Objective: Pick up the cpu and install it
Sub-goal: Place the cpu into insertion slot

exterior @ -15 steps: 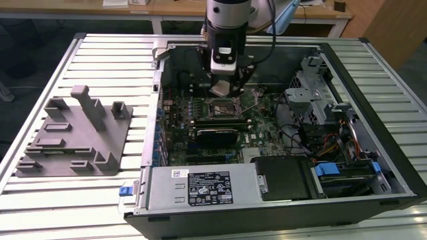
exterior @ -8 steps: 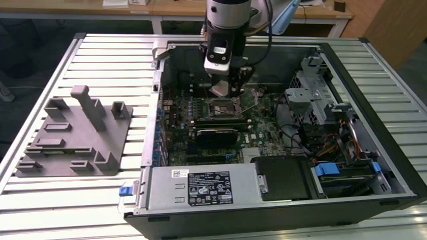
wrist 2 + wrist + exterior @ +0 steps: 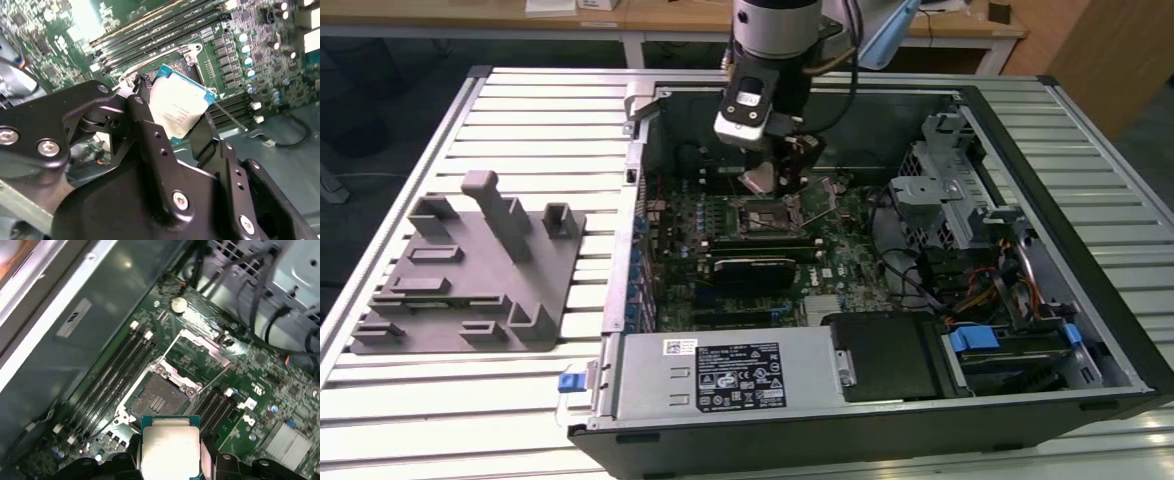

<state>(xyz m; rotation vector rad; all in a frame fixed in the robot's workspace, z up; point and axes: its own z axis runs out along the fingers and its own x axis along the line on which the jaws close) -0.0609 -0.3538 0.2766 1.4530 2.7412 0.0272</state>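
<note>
My gripper (image 3: 769,178) hangs inside the open computer case, shut on the cpu (image 3: 757,181). The cpu (image 3: 178,106) is a small square chip with a shiny silver top and a thin green edge, clamped by its sides between the black fingers (image 3: 143,116). It is held tilted, just above the motherboard. In the first wrist view the cpu (image 3: 170,445) sits close to the open socket (image 3: 157,399), whose dark contact field lies bare. The socket's metal load plate (image 3: 201,346) is swung up and back.
A grey fixture (image 3: 467,270) lies on the slatted table at the exterior view's left. Around the socket (image 3: 769,216) are memory slots (image 3: 107,377), a coin battery (image 3: 177,304), a drive cage (image 3: 945,190), loose cables (image 3: 921,270) and the power supply (image 3: 727,375).
</note>
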